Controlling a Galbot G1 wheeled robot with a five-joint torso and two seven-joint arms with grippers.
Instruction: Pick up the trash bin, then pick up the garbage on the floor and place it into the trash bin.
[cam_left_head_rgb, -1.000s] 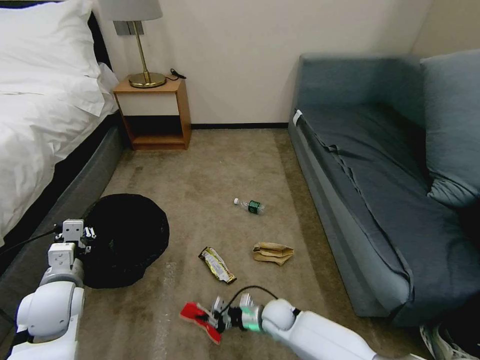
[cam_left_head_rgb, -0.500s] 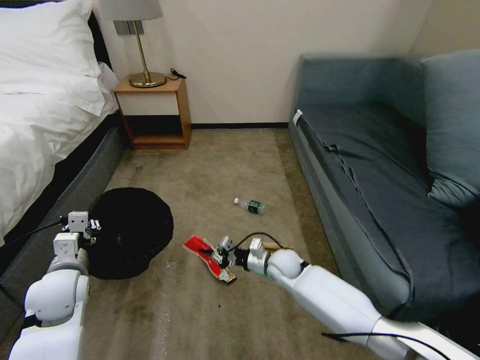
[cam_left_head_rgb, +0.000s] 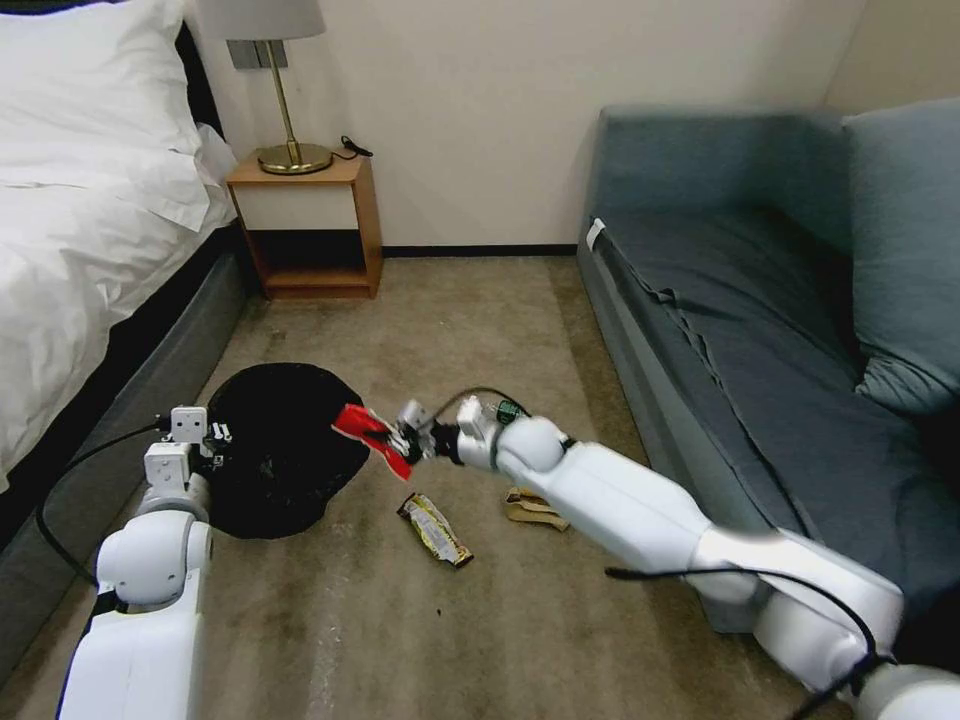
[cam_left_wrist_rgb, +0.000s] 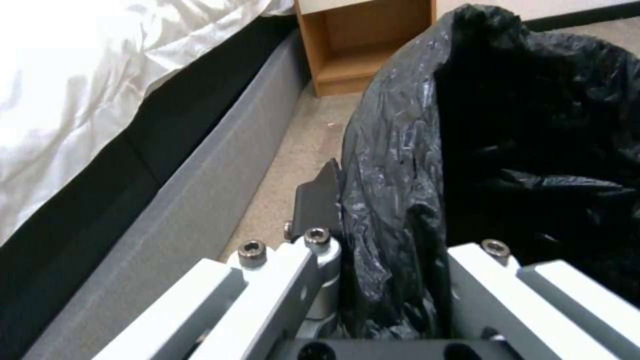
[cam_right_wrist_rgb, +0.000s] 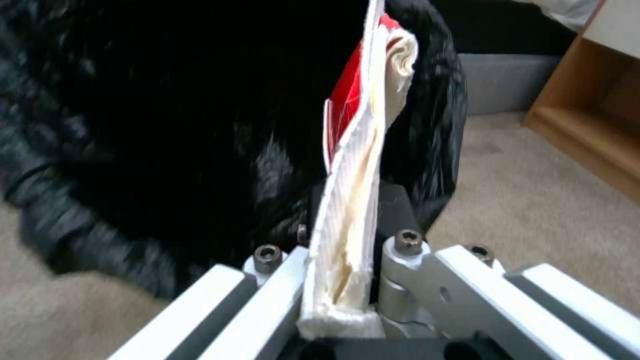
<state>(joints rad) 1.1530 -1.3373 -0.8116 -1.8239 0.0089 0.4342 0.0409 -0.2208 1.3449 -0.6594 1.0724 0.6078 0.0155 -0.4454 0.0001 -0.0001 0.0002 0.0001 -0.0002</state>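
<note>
With the left gripper (cam_left_head_rgb: 205, 437) clamped on the trash bin (cam_left_head_rgb: 290, 450) rim, the right gripper (cam_left_head_rgb: 400, 440), pinching the red-and-white packet (cam_left_head_rgb: 365, 432), should clear the rim before letting go

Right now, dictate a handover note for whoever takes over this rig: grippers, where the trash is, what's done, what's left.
Left gripper: shut on the trash bin at its bag-covered rim, beside the bed.
Right gripper: shut on the red-and-white snack packet, its far end over the bin's rim; not released.
On the carpet: bar wrapper, brown paper bag, and the bottle, mostly hidden behind the right arm.
Done: bin gripped, packet picked.
Left: drop the packet, then collect the other three.
</note>
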